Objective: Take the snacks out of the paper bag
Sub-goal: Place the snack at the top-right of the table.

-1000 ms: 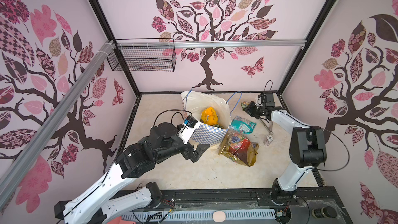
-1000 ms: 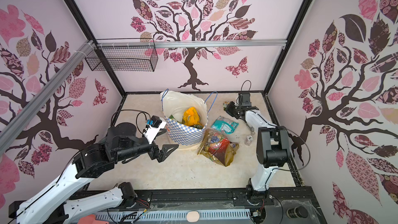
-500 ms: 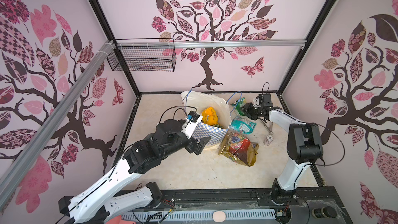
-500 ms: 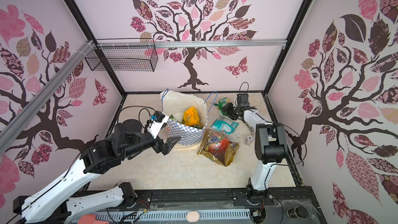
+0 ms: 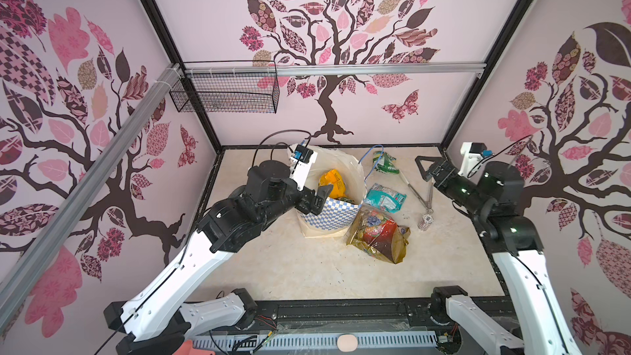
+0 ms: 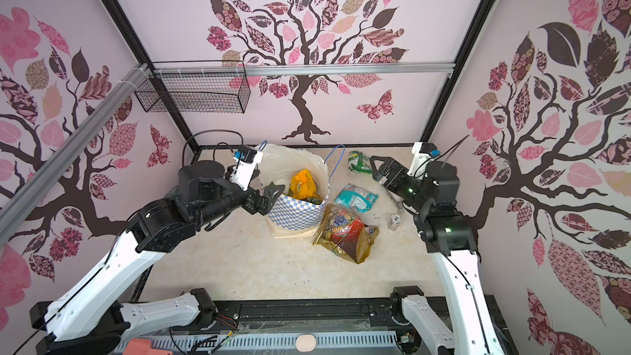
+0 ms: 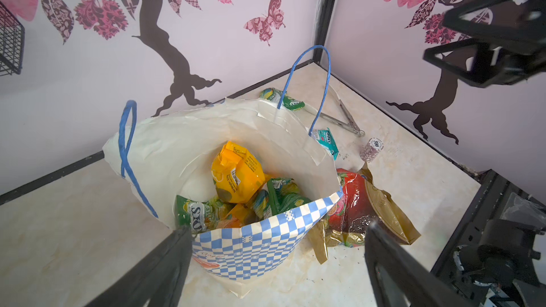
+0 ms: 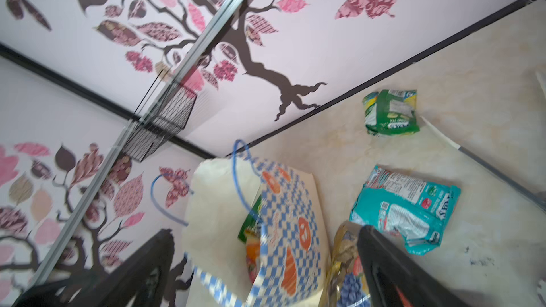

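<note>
Bag: the paper bag (image 5: 326, 215) stands upright mid-table with its mouth open. We take it as the centre of our dial, with 12 toward the back wall.
Right gripper: the right gripper (image 5: 426, 169) was clamped a second ago. Now its jaws are spread wide with nothing between them, and it has drawn back to nearly 3 o'clock, well apart from the bag.
Green packet: the green packet (image 5: 384, 162) hung at that gripper beside the blue handle half a second ago. Now it lies on the table at 2 o'clock, free of everything.
Left gripper: the left gripper (image 5: 317, 198) has swung from in front of the bag up to the rim at about 8 o'clock. Its jaws are wide, hold nothing and point into the mouth. We cannot tell whether a finger touches the paper.
Already out: the teal packet (image 5: 386, 197) lies at 3 o'clock and the gold-and-red pack (image 5: 377, 233) at 4 o'clock, just beside the bag; both are unmoved.
Still inside: an orange packet (image 7: 236, 180) sits on top, with green ones beneath it.
Meaning: we judge that one more of the snacks has been delivered, making three out, and that the turn is passing to the left arm. The orange packet looks like the easiest next pick.
</note>
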`<state>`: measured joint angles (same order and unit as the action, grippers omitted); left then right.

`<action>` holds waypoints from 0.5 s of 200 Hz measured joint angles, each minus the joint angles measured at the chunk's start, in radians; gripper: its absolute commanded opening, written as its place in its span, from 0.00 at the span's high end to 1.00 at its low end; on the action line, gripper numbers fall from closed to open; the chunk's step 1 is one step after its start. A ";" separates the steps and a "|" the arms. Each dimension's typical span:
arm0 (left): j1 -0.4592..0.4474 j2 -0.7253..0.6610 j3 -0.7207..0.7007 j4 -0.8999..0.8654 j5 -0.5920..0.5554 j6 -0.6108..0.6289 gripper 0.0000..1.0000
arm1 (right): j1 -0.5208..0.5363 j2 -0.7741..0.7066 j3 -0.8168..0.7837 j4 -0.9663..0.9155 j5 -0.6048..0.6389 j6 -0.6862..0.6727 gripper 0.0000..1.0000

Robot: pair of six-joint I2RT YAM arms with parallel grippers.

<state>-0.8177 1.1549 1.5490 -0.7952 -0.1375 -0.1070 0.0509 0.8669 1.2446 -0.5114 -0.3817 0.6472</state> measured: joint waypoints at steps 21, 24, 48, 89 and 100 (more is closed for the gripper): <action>0.000 0.106 0.116 -0.032 -0.006 -0.024 0.11 | 0.003 0.011 0.148 -0.153 -0.106 -0.044 0.00; 0.000 0.127 0.136 -0.039 -0.010 -0.032 0.12 | 0.003 0.015 0.167 -0.178 -0.120 -0.053 0.00; 0.000 0.256 0.279 -0.106 -0.048 -0.071 0.17 | 0.007 0.056 0.321 -0.391 -0.204 -0.138 0.00; 0.000 0.491 0.584 -0.291 -0.156 -0.131 0.23 | 0.042 0.063 0.427 -0.639 -0.227 -0.240 0.00; 0.000 0.555 0.668 -0.344 -0.177 -0.140 0.24 | 0.045 0.054 0.426 -0.676 -0.230 -0.252 0.00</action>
<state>-0.8177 1.7103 2.2166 -1.1393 -0.3141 -0.2466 0.0956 0.9211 1.6711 -1.1877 -0.6121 0.3954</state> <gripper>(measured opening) 0.764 0.999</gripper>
